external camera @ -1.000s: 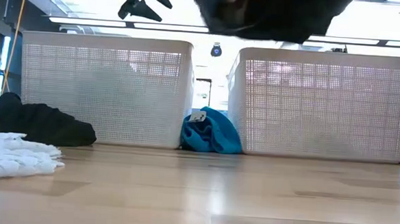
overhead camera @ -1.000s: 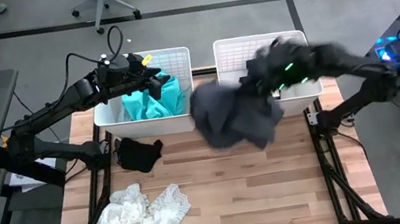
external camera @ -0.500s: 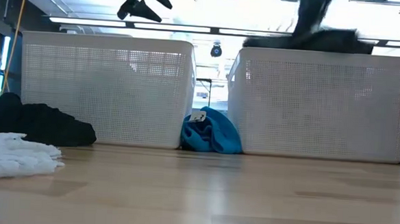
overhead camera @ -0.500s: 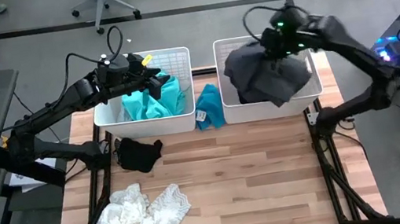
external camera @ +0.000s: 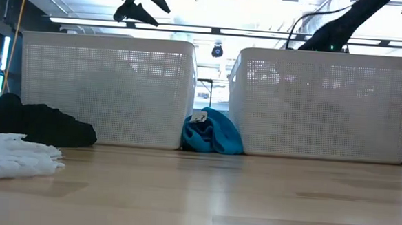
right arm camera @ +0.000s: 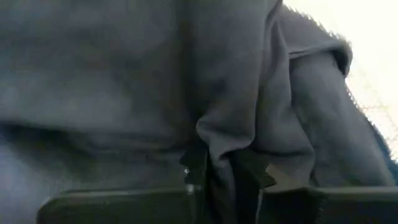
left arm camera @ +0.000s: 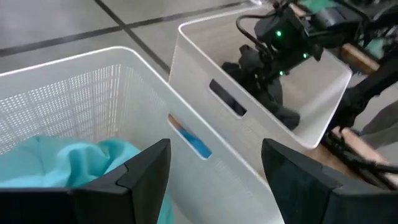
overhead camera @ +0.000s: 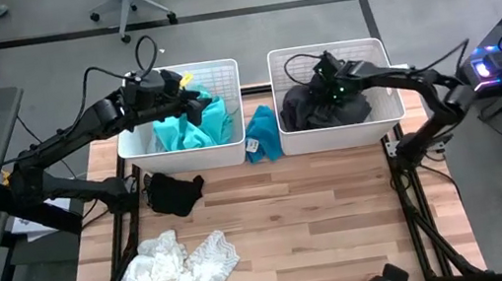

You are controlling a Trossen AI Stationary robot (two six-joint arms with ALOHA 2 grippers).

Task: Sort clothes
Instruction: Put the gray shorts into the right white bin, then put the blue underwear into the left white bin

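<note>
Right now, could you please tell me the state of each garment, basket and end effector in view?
Dark grey garment: crumpled in the right basket, pinched by the right end effector.
Teal garment: heaped in the left basket.
Blue garment: bunched on the table between the baskets.
Black garment: crumpled on the table.
White lacy garment: spread on the table.
Left end effector: open, empty, above the left basket.

One garment (overhead camera: 261,131) lies between the left basket (overhead camera: 220,67) and right basket (overhead camera: 371,44).
</note>
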